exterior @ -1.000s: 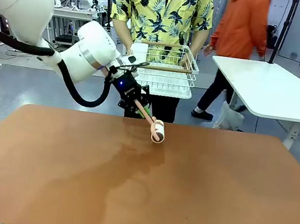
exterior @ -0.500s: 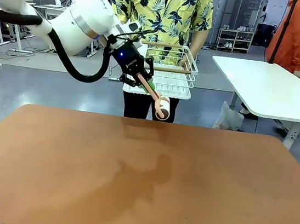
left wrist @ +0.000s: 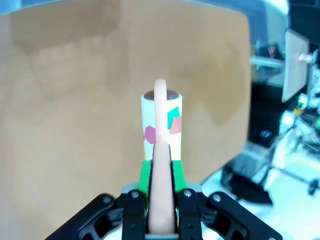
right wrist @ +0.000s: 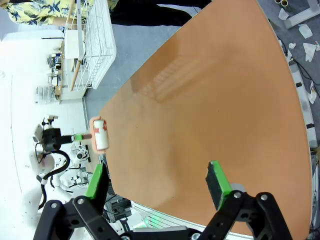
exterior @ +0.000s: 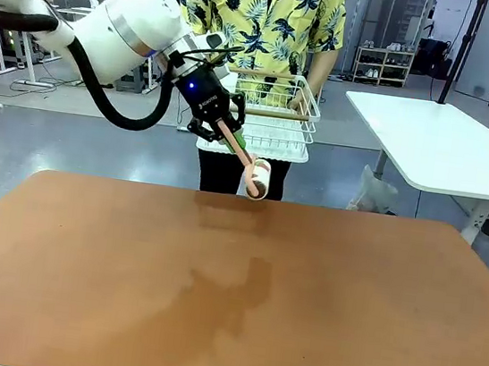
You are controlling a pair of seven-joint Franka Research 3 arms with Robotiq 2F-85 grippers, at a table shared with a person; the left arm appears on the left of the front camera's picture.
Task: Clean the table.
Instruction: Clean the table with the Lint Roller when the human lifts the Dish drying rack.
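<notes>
Reddish-brown and matte, the table [exterior: 228, 307] fills the foreground of the front view, with a smaller white table [exterior: 439, 141] well apart at the far right. At the far side a person [exterior: 267, 14] in a yellow patterned shirt holds a white wire basket [exterior: 268, 141] above floor level, just beyond the table's far edge. The left gripper [exterior: 224, 131] reaches in from the left, its jaws pressed together on the pale pink handle of a lint roller [exterior: 257, 178]. In the left wrist view the green pads [left wrist: 144, 172] pinch that handle near its end, and the roll hangs forward of them. The roll is raised clear of the surface, close beneath the basket's front edge. Whether it hangs over the table or just past its edge cannot be told. Pink and teal patches mark the roll; they may be print or bits stuck to it. The right gripper [right wrist: 156, 182] hovers over the near part of the table with its jaws spread wide and nothing between them. The step in hand appears to be lifting the roller up from the table. Several faults are possible from here. Because the grip sits at the handle's end, the heavier roll could pivot downward in the pinch. A rise that starts too near could knock the roll against the basket's wire rim and jolt the person's hold. A release too soon would drop the roller to the table or floor.
</notes>
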